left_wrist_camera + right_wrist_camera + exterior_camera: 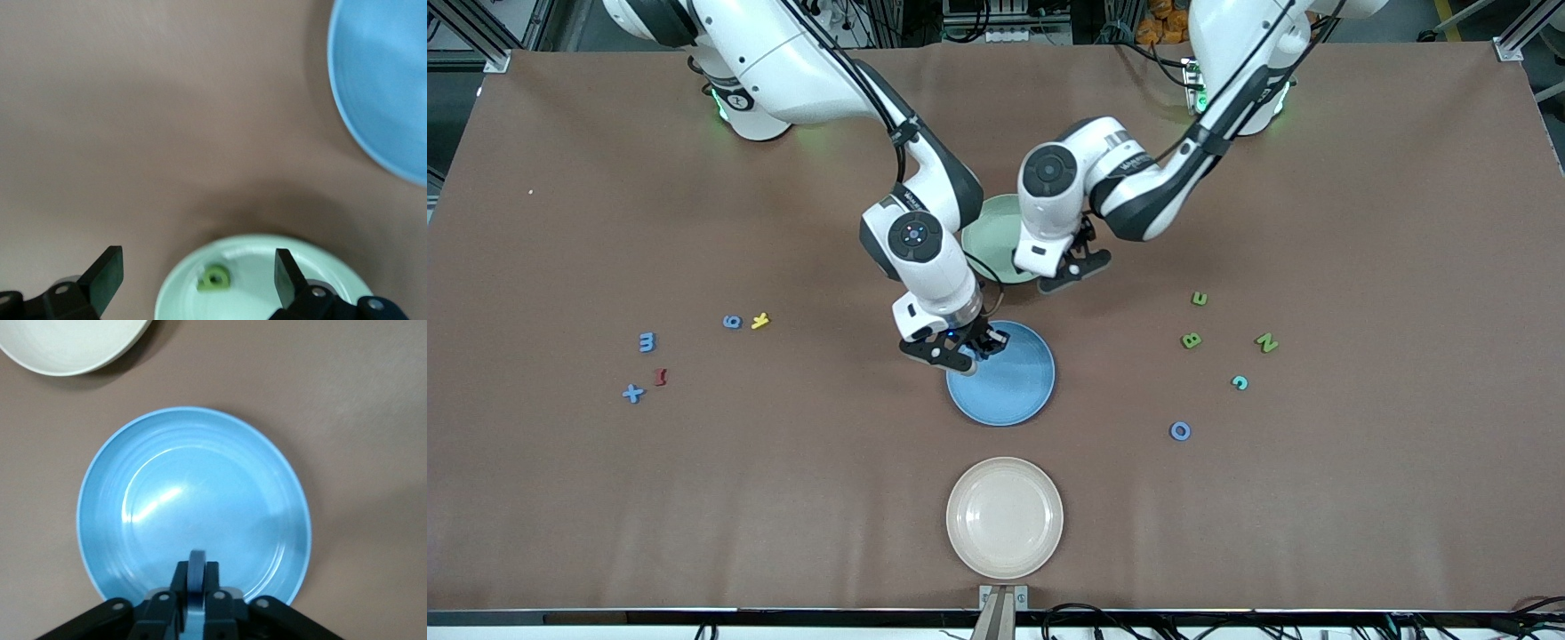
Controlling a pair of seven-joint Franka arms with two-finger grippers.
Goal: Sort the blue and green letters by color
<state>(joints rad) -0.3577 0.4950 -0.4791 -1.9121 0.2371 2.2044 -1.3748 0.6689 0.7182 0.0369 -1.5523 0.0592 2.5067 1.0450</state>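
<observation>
Now my right end effector (195, 577) pinches a light, stiff blue letter (196, 568) edgewise over the blue plate (193, 500); my left end effector (200, 273) hangs released above it, over the green plate (267, 267).

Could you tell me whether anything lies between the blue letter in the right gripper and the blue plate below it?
Nothing visible does. The right gripper, shut on a small blue letter piece, hangs directly over the round blue plate, whose surface looks bare.

cream plate (1005, 517), yellow ltr (759, 321), red ltr (660, 377)
</observation>
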